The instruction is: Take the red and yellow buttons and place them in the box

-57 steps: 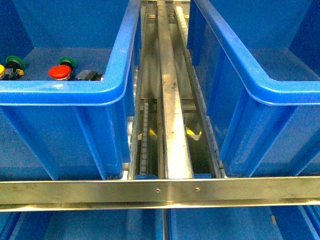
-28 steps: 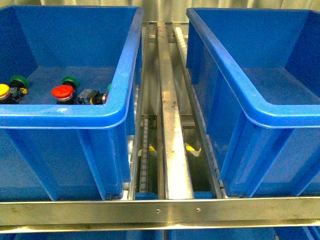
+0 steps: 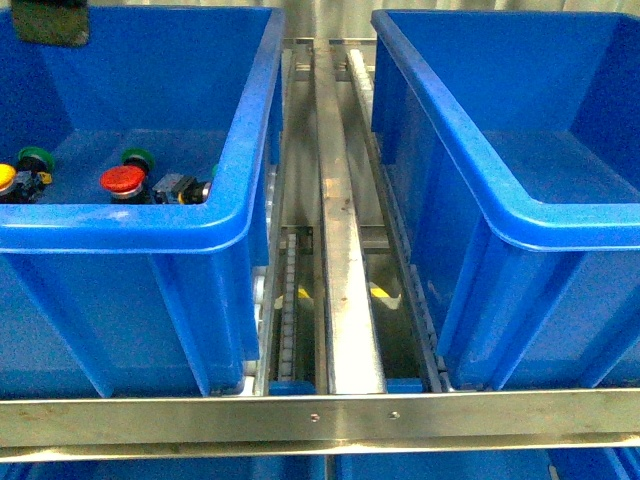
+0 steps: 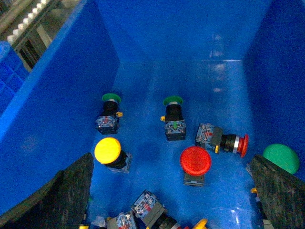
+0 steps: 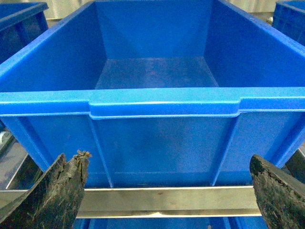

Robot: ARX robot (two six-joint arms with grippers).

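Hovering inside the left crate (image 4: 52, 95), my left gripper (image 4: 170, 164) is spread wide and holds nothing. Its two dark fingers (image 4: 62, 195) frame the crate's blue floor. Between them a red button (image 4: 195, 160) sits cap up, close to a second red button (image 4: 228, 142) that lies on its side. A yellow button (image 4: 107, 150) rests just beside one finger. Two green-capped buttons (image 4: 174, 117) stand a little beyond these, and more switches lie partly hidden at the picture's edge.

My right gripper (image 5: 169, 157) is also spread wide and empty, facing the outer wall of the right crate (image 5: 162, 107), whose floor is bare.

From the front view, the red button (image 3: 122, 180) and the yellow button (image 3: 5, 178) show over the left crate's (image 3: 120, 215) near rim. The right crate (image 3: 520, 210) stands well apart, across a steel rail (image 3: 340, 250). A metal cross bar (image 3: 320, 415) runs in front of both.
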